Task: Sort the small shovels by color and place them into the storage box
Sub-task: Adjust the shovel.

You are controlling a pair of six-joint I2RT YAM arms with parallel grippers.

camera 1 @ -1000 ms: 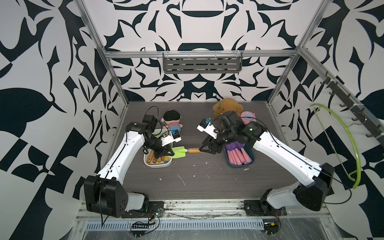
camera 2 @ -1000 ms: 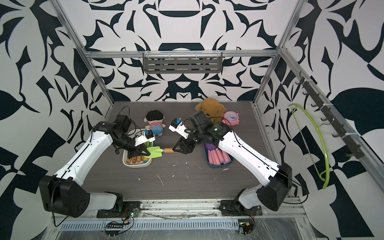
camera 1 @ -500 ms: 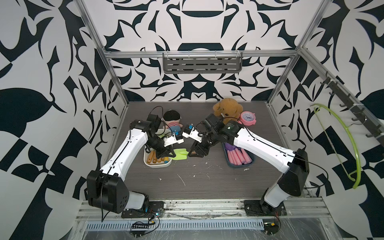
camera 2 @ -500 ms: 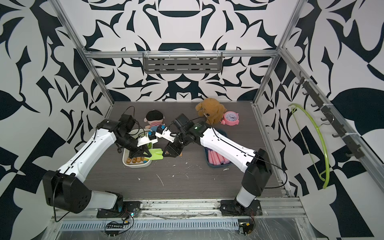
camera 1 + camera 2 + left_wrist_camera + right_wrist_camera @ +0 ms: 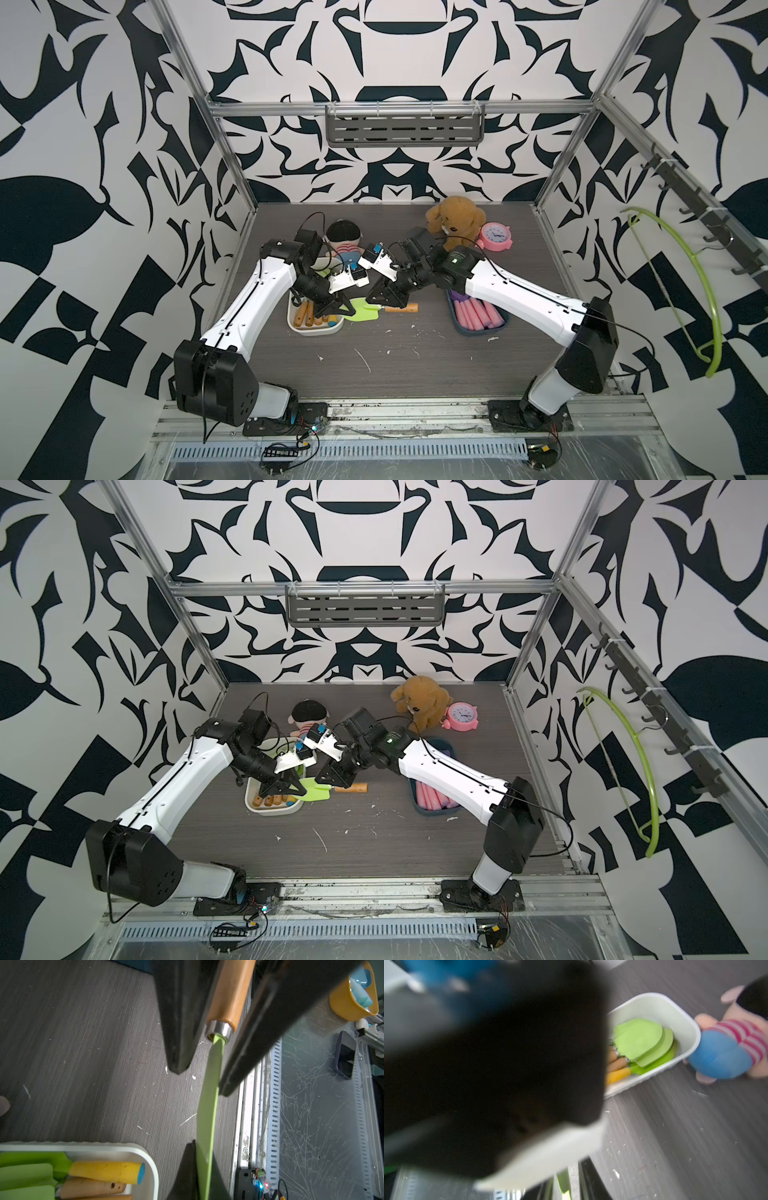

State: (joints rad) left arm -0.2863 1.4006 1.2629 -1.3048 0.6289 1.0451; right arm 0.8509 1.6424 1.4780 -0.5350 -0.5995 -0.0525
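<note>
A green shovel (image 5: pixel 365 312) with a wooden handle (image 5: pixel 230 995) hangs level well above the table, right of the white storage box (image 5: pixel 316 332). My left gripper (image 5: pixel 347 309) is shut on its blade (image 5: pixel 207 1105). My right gripper (image 5: pixel 388 303) is closing on the handle near the metal collar, one finger on each side. The white box (image 5: pixel 654 1001) holds several green shovels (image 5: pixel 641 1041). A dark blue box (image 5: pixel 478 332) on the right holds shovels with pink handles (image 5: pixel 478 316) and purple blades. The left arm blocks most of the right wrist view.
A doll (image 5: pixel 343 241) lies behind the white box, with a teddy bear (image 5: pixel 455 218) and a pink alarm clock (image 5: pixel 496 237) at the back. White crumbs are scattered over the front of the table. A green hanger (image 5: pixel 681 291) hangs on the right wall.
My right gripper has moved left along the handle towards the blade, and its jaws have narrowed around it. The left gripper has kept its hold on the blade.
</note>
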